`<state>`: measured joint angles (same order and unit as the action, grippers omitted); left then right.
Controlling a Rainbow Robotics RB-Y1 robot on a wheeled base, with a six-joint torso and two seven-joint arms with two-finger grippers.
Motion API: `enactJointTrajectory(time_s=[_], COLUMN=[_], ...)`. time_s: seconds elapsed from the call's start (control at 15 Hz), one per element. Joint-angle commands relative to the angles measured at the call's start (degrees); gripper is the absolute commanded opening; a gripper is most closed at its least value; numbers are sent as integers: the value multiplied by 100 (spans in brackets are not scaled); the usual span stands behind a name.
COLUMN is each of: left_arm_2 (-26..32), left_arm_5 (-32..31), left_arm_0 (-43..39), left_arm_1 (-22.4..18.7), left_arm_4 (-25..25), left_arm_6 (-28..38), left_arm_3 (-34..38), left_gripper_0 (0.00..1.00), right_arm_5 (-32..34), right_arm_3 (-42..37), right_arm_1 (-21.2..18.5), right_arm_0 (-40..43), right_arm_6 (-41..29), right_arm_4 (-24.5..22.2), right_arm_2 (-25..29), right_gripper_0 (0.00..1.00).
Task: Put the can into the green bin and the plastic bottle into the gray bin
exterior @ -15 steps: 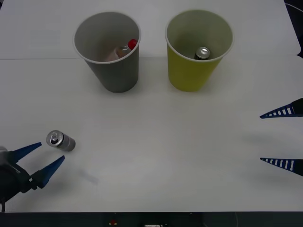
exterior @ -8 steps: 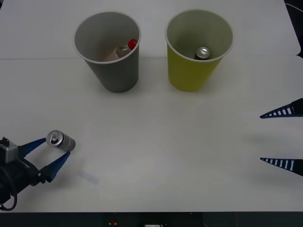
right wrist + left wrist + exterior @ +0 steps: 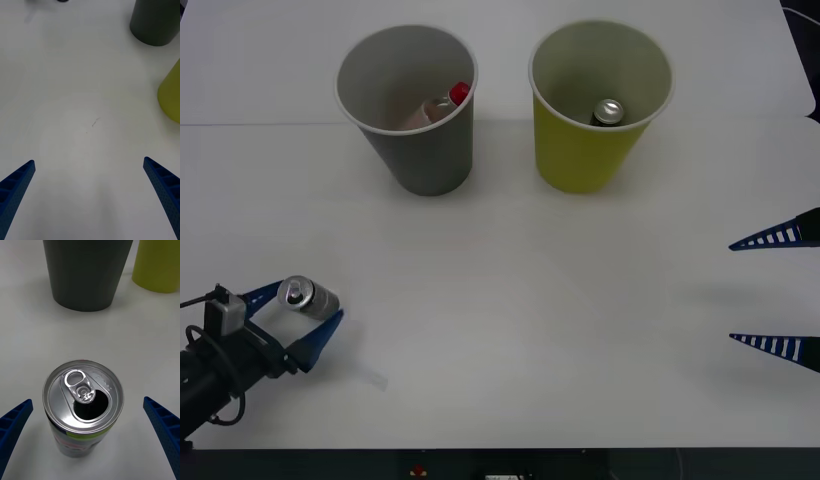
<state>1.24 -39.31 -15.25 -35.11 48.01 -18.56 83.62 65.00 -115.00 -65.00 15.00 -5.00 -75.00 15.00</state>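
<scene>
Straddling the small silver-gray metal drink can [image 3: 308,298] near the front-left corner of the white bench [image 3: 510,300], the left pincer [image 3: 292,318] stands released, one blue ribbed finger on each side of the can and neither yet pressing it. The left wrist view shows why: the can [image 3: 83,405] stands upright with its opened pull-tab top toward the camera and a green band below the rim, centred in the gap with room on both sides, so the fingers could clench on its round wall without knocking it over.

The large yellow-green tapered bin [image 3: 598,100] stands toward the back edge, right of the middle, and a darker-sided can [image 3: 608,111] already lies inside it. Just beside it to the left, apart from it, stands the large gray tapered bin [image 3: 412,105] with its light rim, and the small clear pinkish plastic bottle with the red screw cap [image 3: 444,105] leans inside, so that half of the task looks done.

The right pincer [image 3: 776,290] waits at the right edge of the bench, fingers spread wide and holding nothing, well clear of both bins. I judge the step in hand to be grasping the silver can, which must then travel diagonally across the bench to the yellow-green bin.
</scene>
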Motion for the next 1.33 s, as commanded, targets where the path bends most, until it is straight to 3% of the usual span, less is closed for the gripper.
enactJointTrajectory(time_s=[0.07, 0.33, 0.4, 0.47, 0.53, 1.33], left_arm_2=[-9, -44, -88, -88, -88, -71], left_arm_5=[-112, -86, -59, -59, -59, -94], left_arm_0=[259, 382, 391, 400, 391, 391], left_arm_1=[153, 188, 197, 197, 197, 188], left_arm_4=[-28, -20, -20, -20, -28, 130], left_arm_6=[-218, -341, -341, -350, -368, -245], left_arm_3=[-337, -408, -408, -408, -408, -188], left_gripper_0=[100, 100, 71, 27, 0, 0], right_arm_5=[0, 0, 0, 0, 0, 0], right_arm_3=[0, 0, 0, 0, 0, 0], right_arm_1=[0, 0, 0, 0, 0, 0], right_arm_0=[0, 0, 0, 0, 0, 0], right_arm_6=[0, 0, 0, 0, 0, 0], right_arm_4=[0, 0, 0, 0, 0, 0], right_arm_2=[0, 0, 0, 0, 0, 0], right_gripper_0=[100, 100, 100, 100, 100, 100])
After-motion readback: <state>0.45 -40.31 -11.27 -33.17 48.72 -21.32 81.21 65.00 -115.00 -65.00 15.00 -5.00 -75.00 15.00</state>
